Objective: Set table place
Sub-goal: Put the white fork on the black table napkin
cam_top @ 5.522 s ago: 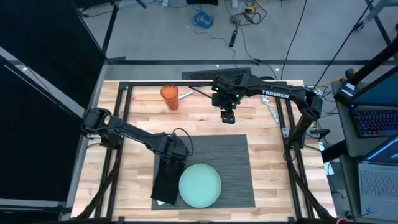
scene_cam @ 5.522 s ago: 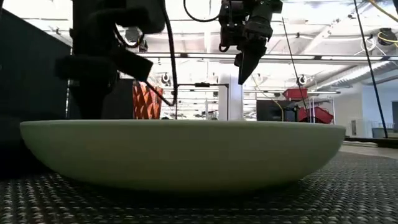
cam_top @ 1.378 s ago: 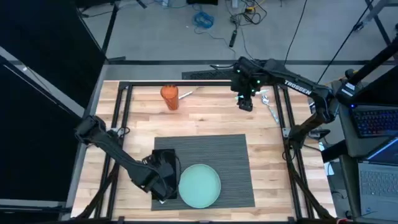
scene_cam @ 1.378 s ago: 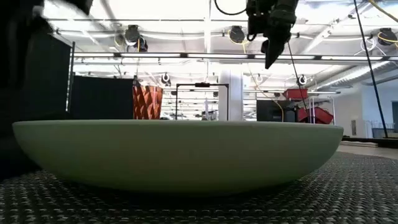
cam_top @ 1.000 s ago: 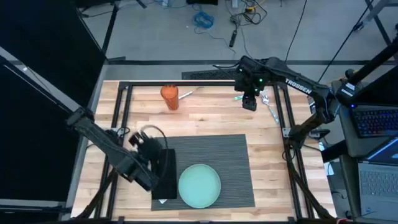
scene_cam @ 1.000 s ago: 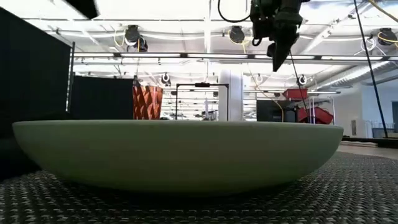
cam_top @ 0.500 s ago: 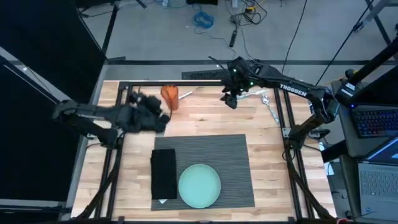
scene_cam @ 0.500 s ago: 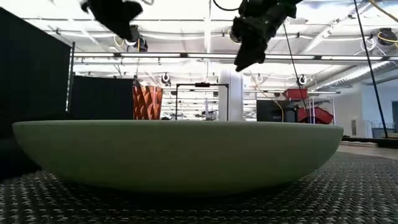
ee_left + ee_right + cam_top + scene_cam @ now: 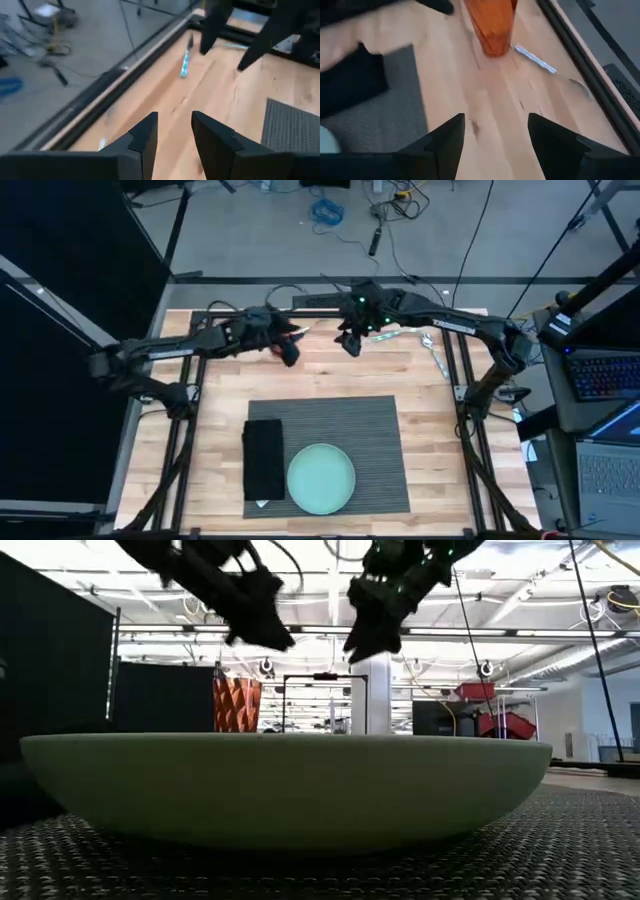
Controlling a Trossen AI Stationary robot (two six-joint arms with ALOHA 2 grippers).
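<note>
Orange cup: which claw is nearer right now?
Left. The left claw hangs right at the orange cup, partly covering it from above; the right claw is farther off to its right.

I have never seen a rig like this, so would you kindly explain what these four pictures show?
Two dark robot arms work at a wooden table. One camera looks straight down, one sits at table height behind the teal plate, and one rides on each wrist. The plate and a folded black napkin lie on a grey placemat; an orange cup and cutlery sit at the far edge. The left gripper and right gripper hover near the cup, fingers open, holding nothing.
</note>
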